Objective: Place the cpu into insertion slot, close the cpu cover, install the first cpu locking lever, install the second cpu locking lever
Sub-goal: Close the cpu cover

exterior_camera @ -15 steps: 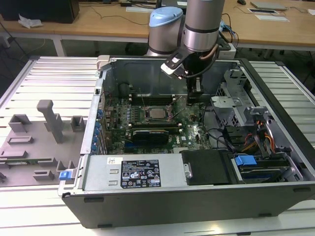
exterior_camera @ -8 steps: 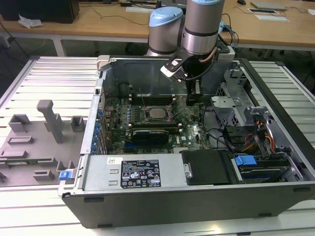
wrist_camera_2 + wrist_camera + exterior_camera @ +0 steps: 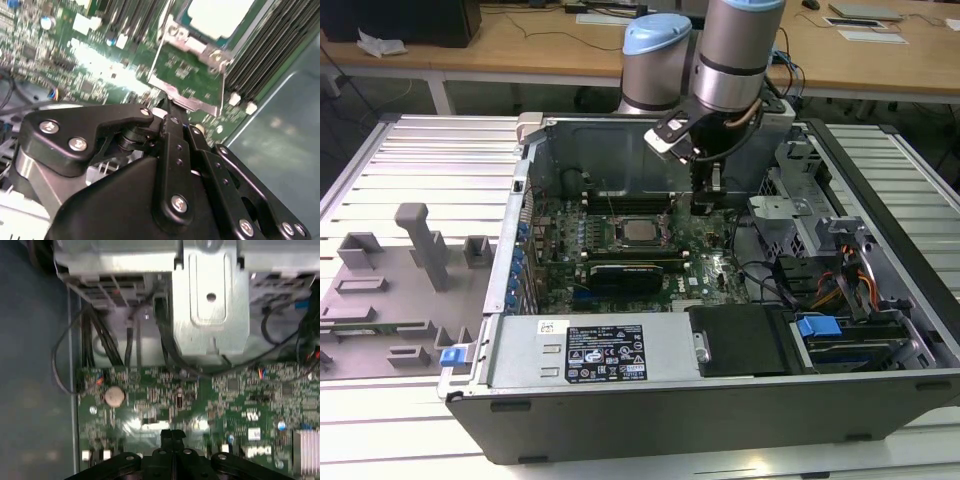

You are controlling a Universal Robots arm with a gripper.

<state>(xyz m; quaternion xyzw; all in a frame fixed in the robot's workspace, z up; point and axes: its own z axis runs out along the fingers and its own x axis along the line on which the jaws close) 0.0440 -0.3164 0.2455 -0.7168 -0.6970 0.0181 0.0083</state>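
Ribbed metal bench (image 3: 420, 160) under open computer case (image 3: 620, 410), wooden desks (image 3: 520, 45) behind, fingers (image 3: 166, 436) pressed together above motherboard (image 3: 710, 265) near cpu (image 3: 638, 232)

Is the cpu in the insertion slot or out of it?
In. In the exterior view the pale cpu sits inside the insertion slot on the green motherboard.

The cpu (image 3: 633, 231) has a pale, smooth metal top, and the cpu cover (image 3: 192, 44) framing it is thin, shiny sheet metal. The claw (image 3: 167, 109) is matt black with bright steel screws. At the cpu's six o'clock, a card (image 3: 635, 272) looks glossy black. The counter (image 3: 420, 150) is ribbed pale metal
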